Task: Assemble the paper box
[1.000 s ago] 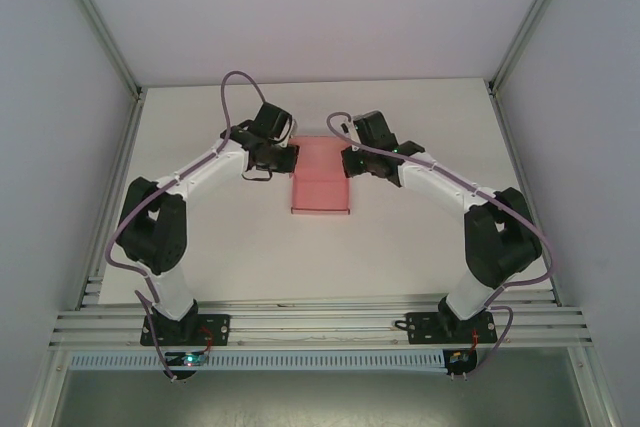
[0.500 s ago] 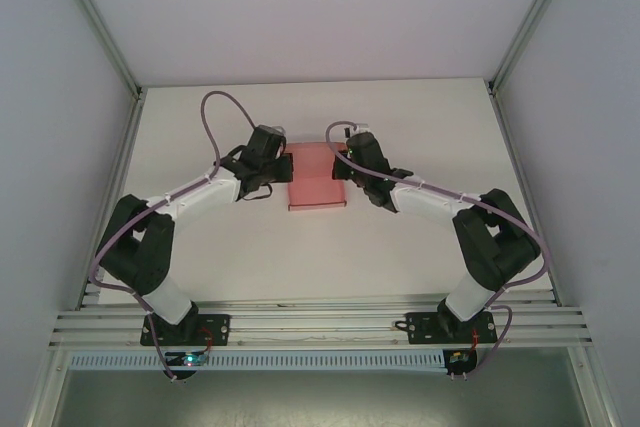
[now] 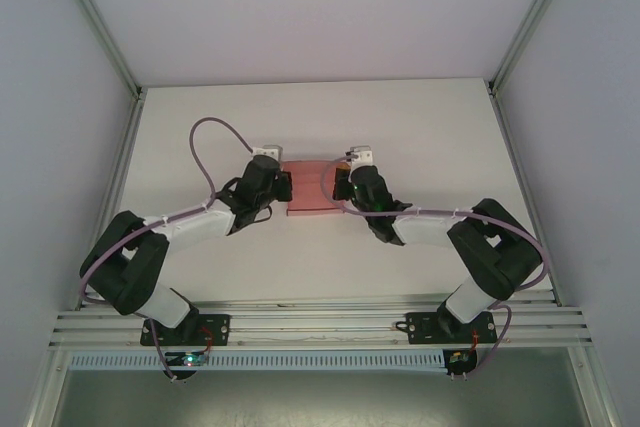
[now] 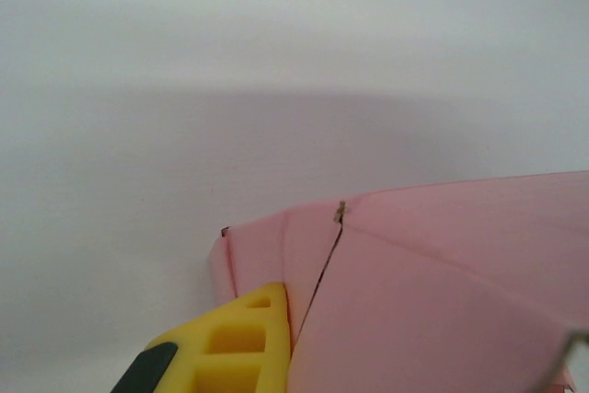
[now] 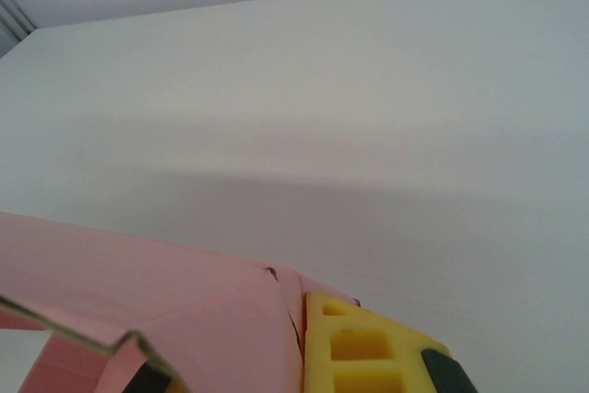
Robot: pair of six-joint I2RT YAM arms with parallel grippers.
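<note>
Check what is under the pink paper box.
White table shows around the paper box; the patch directly beneath is covered by the card. The left gripper and right gripper pinch its sides.

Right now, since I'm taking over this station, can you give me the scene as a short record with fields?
item: pink paper box, creased, panels split by a slit
place: between the two hands, over the white table
left hand: shut on the box's left side
right hand: shut on the box's right side
left yellow finger: against pink card
right yellow finger: against pink card
resting or lifted: cannot tell
</note>
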